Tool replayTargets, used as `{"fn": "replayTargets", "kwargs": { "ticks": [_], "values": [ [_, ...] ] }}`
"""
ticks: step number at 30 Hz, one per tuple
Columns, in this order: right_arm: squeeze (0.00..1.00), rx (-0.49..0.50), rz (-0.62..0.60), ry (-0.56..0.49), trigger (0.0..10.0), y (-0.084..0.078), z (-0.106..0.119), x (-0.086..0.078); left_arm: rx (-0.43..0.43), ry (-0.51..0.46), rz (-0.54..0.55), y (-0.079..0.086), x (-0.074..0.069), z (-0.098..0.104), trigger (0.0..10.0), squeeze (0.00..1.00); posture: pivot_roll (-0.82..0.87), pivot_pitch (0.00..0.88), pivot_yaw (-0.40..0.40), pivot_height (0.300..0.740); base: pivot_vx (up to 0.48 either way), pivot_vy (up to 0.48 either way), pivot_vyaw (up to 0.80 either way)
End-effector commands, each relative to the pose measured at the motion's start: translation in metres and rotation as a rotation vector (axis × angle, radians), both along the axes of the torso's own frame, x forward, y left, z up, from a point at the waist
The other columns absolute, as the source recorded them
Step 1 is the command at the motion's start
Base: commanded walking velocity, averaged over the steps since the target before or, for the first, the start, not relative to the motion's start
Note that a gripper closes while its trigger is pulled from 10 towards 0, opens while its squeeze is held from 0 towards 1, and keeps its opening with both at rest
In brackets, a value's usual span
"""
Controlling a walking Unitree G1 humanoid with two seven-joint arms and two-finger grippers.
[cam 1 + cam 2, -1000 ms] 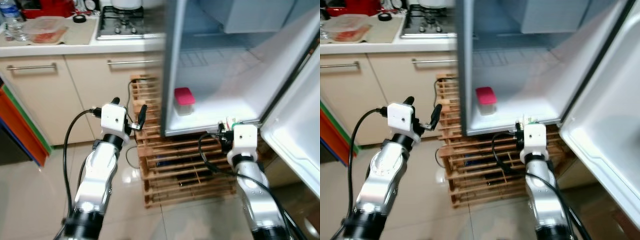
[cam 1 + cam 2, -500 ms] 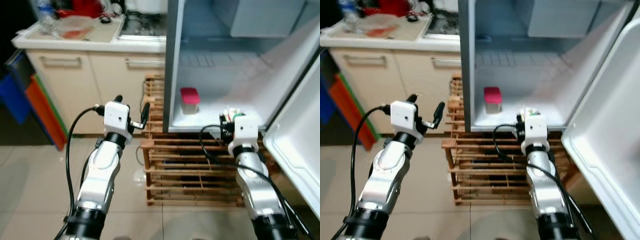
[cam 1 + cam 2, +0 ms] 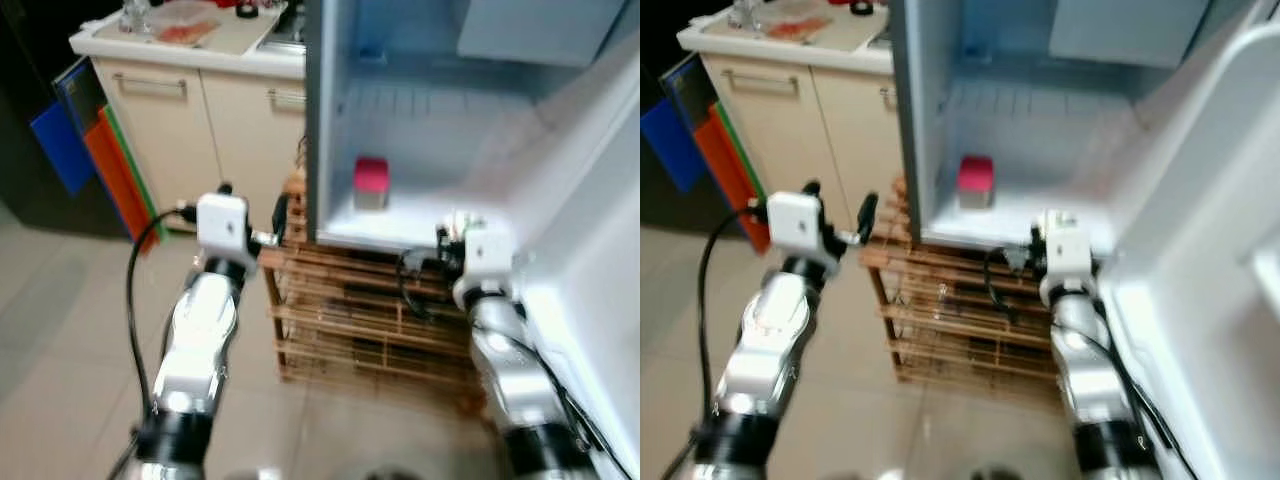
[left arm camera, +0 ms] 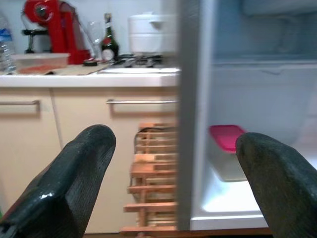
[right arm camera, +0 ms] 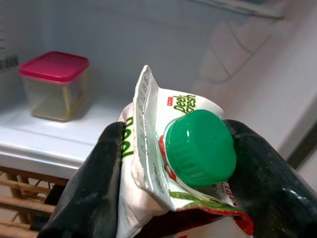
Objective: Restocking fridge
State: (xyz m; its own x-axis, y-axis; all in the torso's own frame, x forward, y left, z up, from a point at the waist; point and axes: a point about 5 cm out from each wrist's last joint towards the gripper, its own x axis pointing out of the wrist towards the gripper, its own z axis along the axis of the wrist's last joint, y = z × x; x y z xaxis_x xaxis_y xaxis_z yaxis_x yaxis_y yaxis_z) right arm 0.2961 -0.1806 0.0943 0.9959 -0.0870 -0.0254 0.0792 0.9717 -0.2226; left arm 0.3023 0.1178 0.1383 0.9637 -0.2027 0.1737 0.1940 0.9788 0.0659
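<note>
Right wrist view: a carton (image 5: 168, 163) with a green cap (image 5: 199, 147) is clamped between the two black fingers (image 5: 89, 193) of the right end effector (image 5: 173, 178), just in front of the open fridge (image 3: 420, 120). The cap faces the camera, and the folded top seam is turned towards the fridge interior; the carton's long axis cannot be made out, since its body is hidden behind the fingers. On the fridge's lower shelf (image 5: 44, 134) a pink-lidded container (image 3: 371, 183) is already standing upright. The restocking is judged to be partly done: one item is stored, while the carton is not yet placed. The left end effector (image 3: 255, 215) is held open and empty beside the fridge's edge, above the wooden crate rack (image 3: 340, 320).
</note>
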Motion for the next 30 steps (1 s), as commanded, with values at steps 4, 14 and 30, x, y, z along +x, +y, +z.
{"fn": "replayTargets", "kwargs": {
  "ticks": [4, 14, 30],
  "values": [
    [0.00, 0.004, 0.005, -0.010, 10.0, 0.002, 0.003, 0.001, 0.010, -0.008, 0.017, 0.006, 0.001, 0.003, 10.0, 0.00, -0.02, 0.000, -0.010, 0.740, 0.000, 0.000, 0.00],
    [0.00, 0.004, 0.005, -0.010, 10.0, 0.002, 0.003, 0.001, 0.010, -0.008, 0.017, 0.006, 0.001, 0.003, 10.0, 0.00, -0.02, 0.000, -0.010, 0.740, 0.000, 0.000, 0.00],
    [0.00, -0.031, 0.125, -0.157, 10.0, 0.052, 0.058, 0.074, 0.123, -0.019, -0.228, -0.013, -0.007, -0.001, 10.0, 0.00, 0.04, 0.000, -0.011, 0.740, 0.136, 0.000, 0.00]
  ]
}}
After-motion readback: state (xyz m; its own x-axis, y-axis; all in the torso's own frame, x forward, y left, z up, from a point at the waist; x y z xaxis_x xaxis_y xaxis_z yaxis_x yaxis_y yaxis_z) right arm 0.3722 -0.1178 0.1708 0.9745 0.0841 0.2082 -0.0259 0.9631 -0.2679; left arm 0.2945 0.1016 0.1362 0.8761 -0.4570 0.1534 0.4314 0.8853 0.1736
